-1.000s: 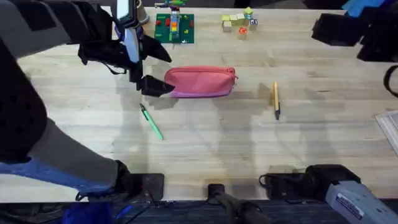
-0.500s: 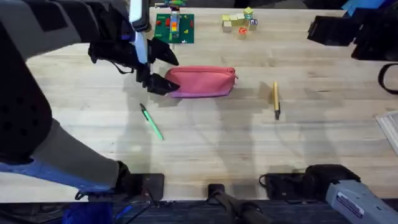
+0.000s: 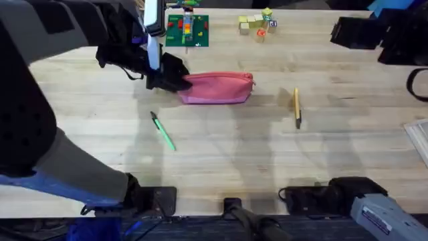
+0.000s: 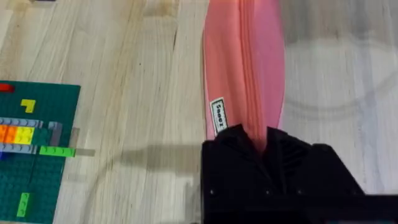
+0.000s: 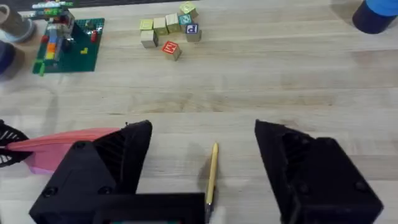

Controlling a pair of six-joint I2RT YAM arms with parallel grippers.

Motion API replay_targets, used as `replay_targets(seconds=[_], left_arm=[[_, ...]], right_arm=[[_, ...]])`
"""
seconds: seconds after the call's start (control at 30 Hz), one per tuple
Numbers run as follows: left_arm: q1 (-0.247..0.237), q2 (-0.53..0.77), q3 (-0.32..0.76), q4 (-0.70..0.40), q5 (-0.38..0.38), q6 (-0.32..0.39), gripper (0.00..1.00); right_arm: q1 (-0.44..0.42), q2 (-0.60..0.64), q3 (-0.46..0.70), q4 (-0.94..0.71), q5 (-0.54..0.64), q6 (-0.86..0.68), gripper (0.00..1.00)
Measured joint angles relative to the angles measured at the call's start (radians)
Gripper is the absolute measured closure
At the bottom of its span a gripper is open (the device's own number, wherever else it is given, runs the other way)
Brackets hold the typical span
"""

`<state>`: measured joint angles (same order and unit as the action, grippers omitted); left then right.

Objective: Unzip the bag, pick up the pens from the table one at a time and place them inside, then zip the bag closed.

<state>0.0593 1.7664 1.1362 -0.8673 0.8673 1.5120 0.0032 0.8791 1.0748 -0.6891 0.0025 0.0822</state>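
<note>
The pink bag (image 3: 217, 88) lay lengthwise across the middle of the table (image 3: 227, 154), its long axis running from nine to three o'clock in the overhead view, with the zipper along its upper edge. The left gripper (image 3: 175, 81) had reached to the bag's nine o'clock end, and in the left wrist view its black fingers (image 4: 233, 146) were drawn narrow on the end of the bag (image 4: 244, 68), pinching the fabric right where the zipper seam came in between them; a small white label showed on the bag just beside the fingers. The zipper looked closed along the length that could be seen. The green pen (image 3: 162, 131) lay on the bare wood at about seven o'clock from the bag, near it but apart, slanted. The yellow pen (image 3: 297, 107) lay at three o'clock from the bag, well clear of it, pointing roughly twelve to six with its dark tip at the six o'clock end. In the right wrist view the right gripper (image 5: 203, 146) hung with its fingers spread wide and holding nothing, the yellow pen (image 5: 211, 171) on the table between them and beyond. A green block plate (image 3: 188, 30) sat at eleven o'clock from the bag, and a cluster of small wooden cubes (image 3: 257, 24) at one o'clock.
</note>
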Motion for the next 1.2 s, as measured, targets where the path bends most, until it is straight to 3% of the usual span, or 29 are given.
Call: replay_targets(seconds=[0.1, 0.3, 0.43, 0.83, 1.2], left_arm=[[0.0, 0.0, 0.0, 0.0, 0.0, 0.0, 0.957], [0.0, 0.0, 0.0, 0.0, 0.0, 0.0, 0.957], [0.0, 0.0, 0.0, 0.0, 0.0, 0.0, 0.957], [0.0, 0.0, 0.0, 0.0, 0.0, 0.0, 0.956], [0.0, 0.0, 0.0, 0.0, 0.0, 0.0, 0.957]], right_arm=[[-0.002, 0.001, 0.0, -0.001, -0.031, -0.031, 0.005], [-0.005, 0.068, 0.002, -0.049, -0.298, -0.327, 0.005], [-0.005, 0.151, 0.002, -0.047, -0.414, -0.474, 0.005], [-0.005, 0.318, 0.002, -0.018, -0.489, -0.592, 0.005], [0.015, 0.347, 0.002, -0.042, -0.572, -0.6, 0.005]])
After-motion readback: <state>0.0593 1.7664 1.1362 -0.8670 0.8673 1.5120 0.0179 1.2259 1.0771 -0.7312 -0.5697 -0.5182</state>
